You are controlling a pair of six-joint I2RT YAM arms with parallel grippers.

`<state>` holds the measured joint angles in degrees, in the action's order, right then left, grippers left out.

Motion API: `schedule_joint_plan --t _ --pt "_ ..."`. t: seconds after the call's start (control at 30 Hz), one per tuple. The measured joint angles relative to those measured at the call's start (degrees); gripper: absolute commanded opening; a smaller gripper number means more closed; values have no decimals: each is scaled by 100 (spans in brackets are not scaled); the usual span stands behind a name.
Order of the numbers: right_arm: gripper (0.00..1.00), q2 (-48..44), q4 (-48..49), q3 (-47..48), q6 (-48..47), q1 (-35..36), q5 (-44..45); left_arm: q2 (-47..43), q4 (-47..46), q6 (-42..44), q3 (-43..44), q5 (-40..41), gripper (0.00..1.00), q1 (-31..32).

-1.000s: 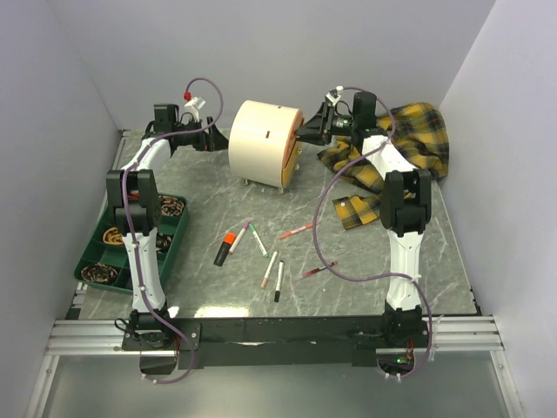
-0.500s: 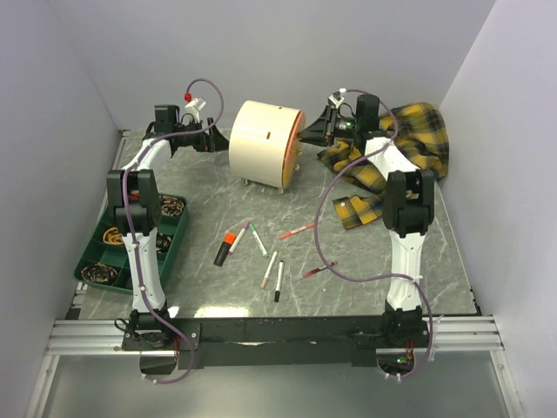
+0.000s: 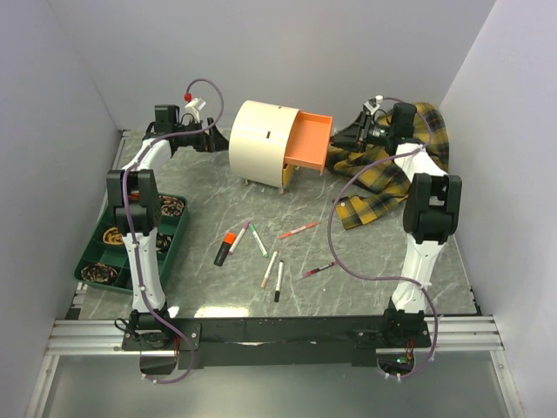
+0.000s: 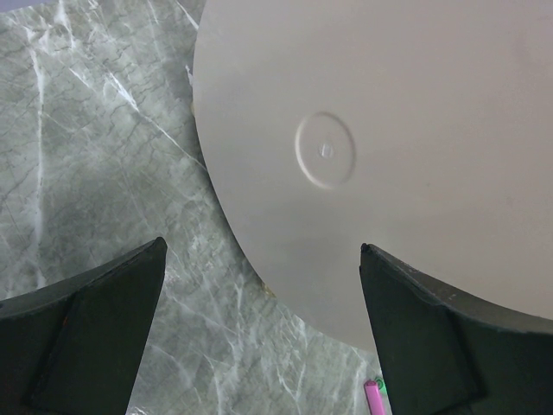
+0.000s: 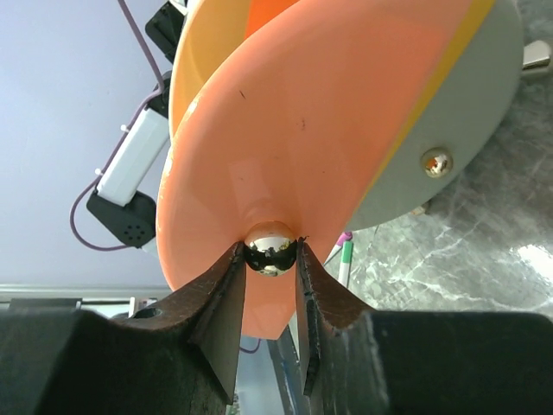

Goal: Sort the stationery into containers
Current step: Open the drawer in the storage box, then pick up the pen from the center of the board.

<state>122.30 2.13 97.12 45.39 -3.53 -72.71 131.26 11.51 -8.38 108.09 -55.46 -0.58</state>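
Note:
The cream round-topped cabinet [image 3: 261, 144] stands at the back of the table. Its orange drawer [image 3: 309, 142] is pulled out to the right. My right gripper [image 3: 342, 138] is shut on the drawer's shiny round knob [image 5: 270, 249], in front of the orange drawer front [image 5: 302, 104]. My left gripper [image 3: 216, 138] is open at the cabinet's flat cream back [image 4: 389, 130], its fingers [image 4: 130, 294] apart and empty. An orange-capped black marker [image 3: 225, 247] and several thin pens, such as a green-tipped one [image 3: 258, 239] and a pink one [image 3: 297, 231], lie on the marble table.
A yellow plaid cloth [image 3: 392, 165] lies at the back right, under my right arm. A green tray [image 3: 130, 239] with coiled items sits at the left edge. Walls close in the back and both sides.
My right gripper has moved right while shut on the knob, and the orange drawer has slid out of the cabinet. The left arm has not moved.

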Motion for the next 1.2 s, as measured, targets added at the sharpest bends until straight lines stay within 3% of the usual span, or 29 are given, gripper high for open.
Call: schedule_joint_plan --t 0.1,0.2,0.3,0.47,0.67,0.73,0.83,0.93,1.0,1.1,1.2 --pt "22 -4 -42 -7 -46 -31 -22 0 13 24 0 37 99 0" --pt "42 -9 -57 -7 -83 -26 -22 0 28 42 0 72 100 0" --pt "51 -15 -179 -4 -162 -26 4 0 39 72 2 129 99 -2" --pt "56 -225 -651 -199 -492 -109 166 0 87 181 0 297 99 -48" --pt "61 -1346 -1727 -883 -1547 -522 299 -131 192 334 -142 761 100 -358" --pt "60 -1738 -2369 -914 -2332 -667 420 -271 166 334 -304 1038 100 -535" --pt "53 -2103 -3814 -713 -4332 -560 981 -522 109 328 -581 1512 99 -756" --pt "53 -2312 -5077 -623 -6832 295 1954 -857 -96 315 -990 1856 99 -896" --pt "52 -2533 -5353 -1001 -8059 1069 2500 -1080 -208 293 -1248 1965 99 -916" --pt "48 -2763 -5650 -1598 -9383 2035 3084 -1318 -372 264 -1486 1971 99 -883" --pt "46 -2680 -5794 -1685 -10253 2487 3552 -1563 -538 254 -1779 1961 99 -852"
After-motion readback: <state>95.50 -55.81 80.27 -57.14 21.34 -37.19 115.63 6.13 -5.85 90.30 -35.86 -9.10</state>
